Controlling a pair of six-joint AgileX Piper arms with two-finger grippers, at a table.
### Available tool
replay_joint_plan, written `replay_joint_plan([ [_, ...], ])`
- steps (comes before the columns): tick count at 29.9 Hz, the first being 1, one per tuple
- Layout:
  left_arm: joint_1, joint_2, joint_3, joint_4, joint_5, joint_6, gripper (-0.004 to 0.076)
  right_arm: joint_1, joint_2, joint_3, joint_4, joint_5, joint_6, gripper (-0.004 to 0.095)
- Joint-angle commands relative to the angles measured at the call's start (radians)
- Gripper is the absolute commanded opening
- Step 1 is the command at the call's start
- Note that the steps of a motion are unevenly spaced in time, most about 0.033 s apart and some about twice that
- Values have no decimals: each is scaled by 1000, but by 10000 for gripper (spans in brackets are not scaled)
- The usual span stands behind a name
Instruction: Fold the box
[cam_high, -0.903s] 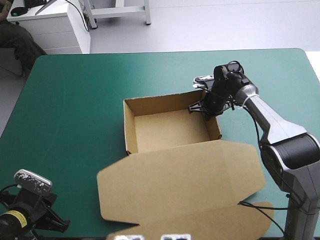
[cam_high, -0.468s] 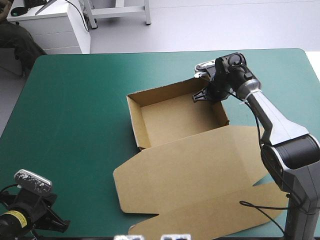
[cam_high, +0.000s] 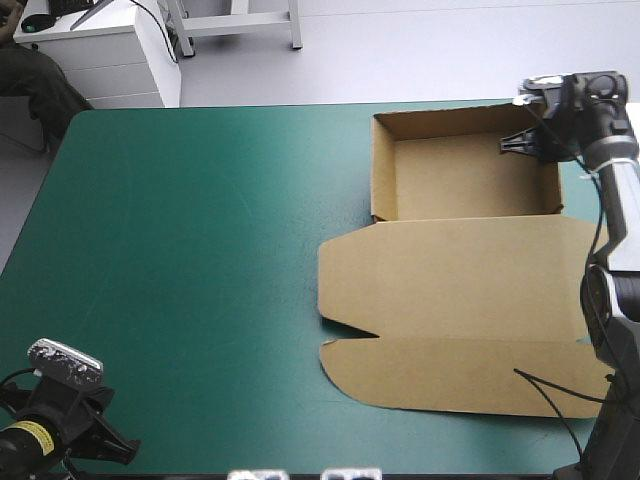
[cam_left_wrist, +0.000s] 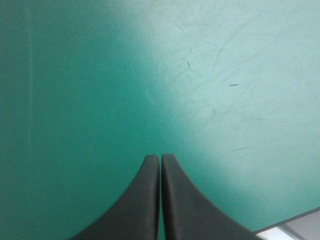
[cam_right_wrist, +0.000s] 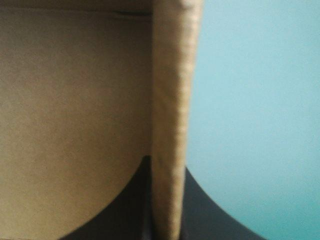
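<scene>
The brown box (cam_high: 470, 178) stands as an open tray near the table's far right corner. Its walls are raised, and its lid (cam_high: 460, 290) lies flat on the side toward the table's near edge. My right gripper (cam_high: 522, 143) is shut on the tray's right wall close to the far corner. In the right wrist view that wall (cam_right_wrist: 171, 100) runs upright between the black fingers of the right gripper (cam_right_wrist: 165, 167), with the box's inside on one side and teal-green cover on the other. My left gripper (cam_high: 115, 450) rests at the table's near left corner, away from the box. In its own view the left gripper (cam_left_wrist: 160, 158) is shut on nothing over bare cover.
The tray sits close to the table's far edge (cam_high: 450, 101) and right edge. The lid's outer flap (cam_high: 450, 375) reaches toward the near edge. Teal-green cover (cam_high: 200, 250) stretches from the box to the left edge.
My right gripper has dragged the box toward the far right corner, turning it so the walls run square to the table's edges. The left arm has stayed put.
</scene>
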Motion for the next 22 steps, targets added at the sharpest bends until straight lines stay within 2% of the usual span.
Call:
replay_joint_plan([
  [1, -4, 10, -24, 5, 0, -13, -8, -116, -63, -36, 6, -60, -15, -19],
  [6, -4, 10, -24, 5, 0, -13, -8, -254, -59, -22, 53, -60, -59, -19],
  [11, -4, 10, -24, 9, -2, -13, -8, -331, -50, 0, 102, -79, -72, -19],
  [22, -4, 10, -24, 7, -29, -13, -8, -358, 11, 0, 107, -69, -77, -19],
])
